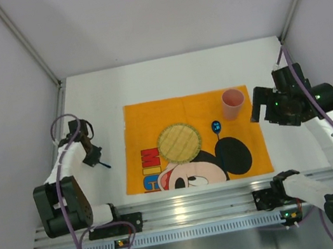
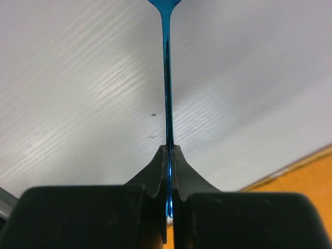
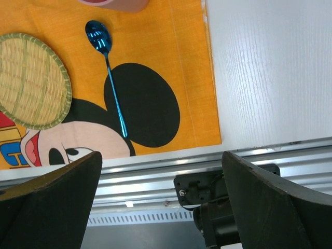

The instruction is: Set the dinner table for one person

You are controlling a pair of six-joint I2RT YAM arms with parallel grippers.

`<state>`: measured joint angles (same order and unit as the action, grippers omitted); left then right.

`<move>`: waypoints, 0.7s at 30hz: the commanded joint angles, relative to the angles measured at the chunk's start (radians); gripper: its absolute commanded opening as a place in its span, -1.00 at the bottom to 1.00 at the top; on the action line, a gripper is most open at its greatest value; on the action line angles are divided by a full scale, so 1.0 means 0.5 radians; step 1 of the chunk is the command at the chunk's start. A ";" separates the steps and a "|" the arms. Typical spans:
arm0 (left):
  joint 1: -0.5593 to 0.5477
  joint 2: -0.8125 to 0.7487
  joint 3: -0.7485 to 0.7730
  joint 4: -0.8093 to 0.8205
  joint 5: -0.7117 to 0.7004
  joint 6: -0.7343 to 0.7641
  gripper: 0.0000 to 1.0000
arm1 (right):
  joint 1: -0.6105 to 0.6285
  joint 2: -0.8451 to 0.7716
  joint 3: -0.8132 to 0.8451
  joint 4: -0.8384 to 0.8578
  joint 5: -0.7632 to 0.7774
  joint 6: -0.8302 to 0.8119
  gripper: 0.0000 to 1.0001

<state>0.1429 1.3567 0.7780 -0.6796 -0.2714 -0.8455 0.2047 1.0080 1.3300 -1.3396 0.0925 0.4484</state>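
The white dinner table point(image 1: 177, 74) carries an orange cartoon-mouse mat point(image 1: 152, 117). On the mat are a round woven plate point(image 1: 180, 143), a pink cup point(image 1: 234, 103) and a blue spoon point(image 1: 217, 127). My left gripper point(image 1: 95, 158) is over the bare table left of the mat. In the left wrist view it point(image 2: 169, 148) is shut on the thin handle of a blue utensil point(image 2: 166, 78), whose head is cut off at the top edge. My right gripper point(image 1: 256, 112) is open and empty beside the cup, right of the mat. In the right wrist view point(image 3: 161, 155) the spoon point(image 3: 106, 67) lies ahead of it.
An aluminium rail point(image 1: 188, 208) with both arm bases runs along the near table edge. Grey walls close in the left, right and back. The mat's right edge point(image 3: 210, 78) borders bare white tabletop point(image 3: 270, 67).
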 commanded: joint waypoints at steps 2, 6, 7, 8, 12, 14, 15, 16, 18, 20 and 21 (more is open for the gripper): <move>-0.150 0.014 0.357 0.034 0.129 0.491 -1.00 | -0.029 -0.022 0.031 0.034 -0.022 0.045 0.99; -0.521 0.145 0.561 0.003 0.221 0.681 -1.00 | -0.035 -0.056 -0.040 0.080 -0.059 0.109 1.00; -0.607 0.170 0.594 0.006 0.227 0.746 -1.00 | -0.041 -0.062 -0.061 0.087 -0.065 0.128 0.99; -0.763 0.195 0.622 0.009 0.266 0.773 -1.00 | -0.038 -0.068 -0.074 0.102 -0.081 0.140 0.99; -0.991 0.302 0.662 0.037 0.316 0.829 -1.00 | -0.038 -0.105 -0.123 0.111 -0.078 0.201 0.99; -1.019 0.312 0.619 0.037 0.313 0.841 -1.00 | -0.038 -0.123 -0.132 0.111 -0.075 0.214 0.99; -1.016 0.302 0.598 0.043 0.340 0.853 -1.00 | -0.041 -0.141 -0.141 0.108 -0.068 0.226 0.99; -1.016 0.293 0.576 0.046 0.359 0.884 -1.00 | -0.041 -0.151 -0.144 0.096 -0.059 0.232 1.00; -1.022 0.254 0.512 0.061 0.411 0.918 -1.00 | -0.041 -0.181 -0.163 0.084 -0.041 0.247 0.99; -1.031 0.223 0.426 0.092 0.469 0.939 -1.00 | -0.038 -0.212 -0.184 0.068 -0.022 0.257 0.99; -1.037 0.198 0.399 0.101 0.484 0.942 -1.00 | -0.041 -0.221 -0.205 0.065 -0.019 0.269 1.00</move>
<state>-0.3706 1.5082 1.0241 -0.6506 -0.0788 -0.4164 0.1913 0.9283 1.2430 -1.3090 0.0612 0.5549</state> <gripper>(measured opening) 0.022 0.996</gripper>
